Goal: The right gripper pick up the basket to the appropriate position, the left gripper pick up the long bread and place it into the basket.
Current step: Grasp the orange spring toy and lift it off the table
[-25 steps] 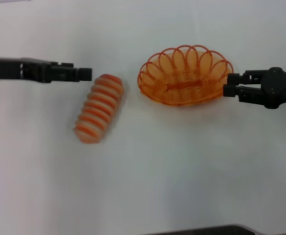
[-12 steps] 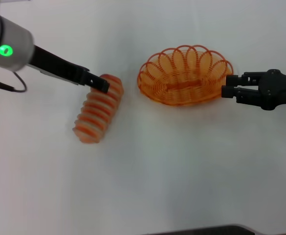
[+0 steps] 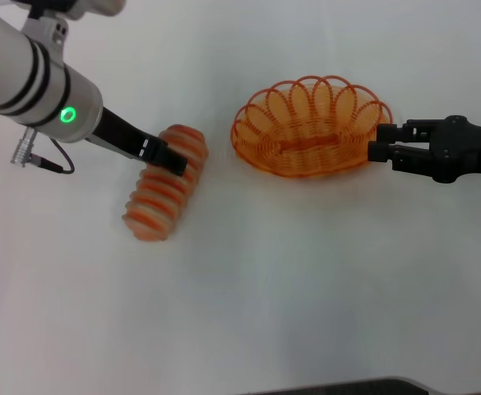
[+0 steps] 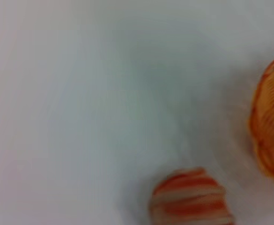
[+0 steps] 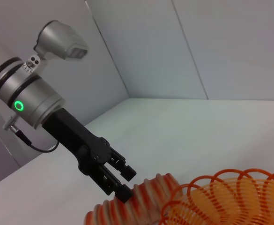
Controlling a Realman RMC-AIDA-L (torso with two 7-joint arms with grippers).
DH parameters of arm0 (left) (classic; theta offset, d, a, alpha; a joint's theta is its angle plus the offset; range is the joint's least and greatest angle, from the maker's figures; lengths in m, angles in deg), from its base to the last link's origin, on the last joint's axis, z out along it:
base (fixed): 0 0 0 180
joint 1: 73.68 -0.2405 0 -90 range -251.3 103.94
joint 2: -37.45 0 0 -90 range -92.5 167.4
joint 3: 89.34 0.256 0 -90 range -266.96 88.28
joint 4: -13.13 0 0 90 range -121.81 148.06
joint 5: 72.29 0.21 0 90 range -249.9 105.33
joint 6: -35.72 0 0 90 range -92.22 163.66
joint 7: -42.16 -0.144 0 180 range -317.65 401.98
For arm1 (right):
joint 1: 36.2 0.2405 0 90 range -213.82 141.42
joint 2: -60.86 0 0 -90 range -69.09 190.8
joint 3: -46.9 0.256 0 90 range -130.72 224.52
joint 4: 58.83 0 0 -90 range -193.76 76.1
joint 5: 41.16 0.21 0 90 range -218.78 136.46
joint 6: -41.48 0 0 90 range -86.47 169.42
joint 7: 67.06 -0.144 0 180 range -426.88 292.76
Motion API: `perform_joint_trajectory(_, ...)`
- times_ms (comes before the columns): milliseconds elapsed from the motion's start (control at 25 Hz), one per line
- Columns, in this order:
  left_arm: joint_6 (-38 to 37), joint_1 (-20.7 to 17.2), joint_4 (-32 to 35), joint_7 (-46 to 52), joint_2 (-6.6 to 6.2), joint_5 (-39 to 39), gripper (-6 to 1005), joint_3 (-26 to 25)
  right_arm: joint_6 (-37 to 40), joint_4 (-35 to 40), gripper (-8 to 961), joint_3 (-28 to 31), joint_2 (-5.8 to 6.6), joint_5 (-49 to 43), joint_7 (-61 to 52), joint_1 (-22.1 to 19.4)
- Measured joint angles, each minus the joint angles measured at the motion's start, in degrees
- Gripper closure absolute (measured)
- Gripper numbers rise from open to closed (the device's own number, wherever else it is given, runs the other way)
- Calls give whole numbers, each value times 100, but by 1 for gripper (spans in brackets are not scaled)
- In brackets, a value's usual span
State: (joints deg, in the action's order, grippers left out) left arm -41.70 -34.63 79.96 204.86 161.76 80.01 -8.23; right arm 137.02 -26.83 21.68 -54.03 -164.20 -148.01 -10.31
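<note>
The long bread [image 3: 159, 193] lies slanted on the white table, left of centre; it also shows in the left wrist view [image 4: 190, 200] and the right wrist view [image 5: 148, 199]. My left gripper [image 3: 174, 160] is open, its fingertips right at the bread's upper, far half; the right wrist view shows it [image 5: 124, 182] with its fingers apart above the loaf. The orange wire basket [image 3: 310, 127] stands empty to the right, and it also shows in the left wrist view [image 4: 272, 126] and the right wrist view [image 5: 230, 199]. My right gripper [image 3: 376, 141] is open at the basket's right rim.
The white table [image 3: 306, 280] spreads bare in front of the bread and the basket. A thin black cable [image 3: 55, 160] hangs from the left arm. A dark edge [image 3: 347, 387] runs along the near side of the table.
My left arm has swung in from the left and come down, so its gripper went from beside the bread to its upper half. My right gripper has crept slightly left to the basket's rim.
</note>
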Motion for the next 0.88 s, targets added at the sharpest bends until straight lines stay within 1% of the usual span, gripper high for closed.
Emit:
perform_joint_trajectory(120, 137, 14, -44, 162, 8, 185, 140, 220, -34, -1, 508, -6, -16, 0, 0, 9)
perform_joint_trajectory(520, 150, 99, -303, 205, 23, 166, 140, 487, -63, -1, 508, -3, -34, -1, 1, 21)
perform_joint_trajectory(680, 90, 130, -371, 190, 23, 147, 220, 508, -88, -1, 508, 6, -34, 0, 0, 32)
perform_joint_trajectory(840, 34, 101, -295, 115, 10, -43, 300, 430, -104, 4, 508, 10, -31, -1, 1, 37)
perform_joint_trajectory(880, 22, 97, -278, 79, 8, -93, 338, 413, -109, 5, 508, 12, -30, 0, 2, 36)
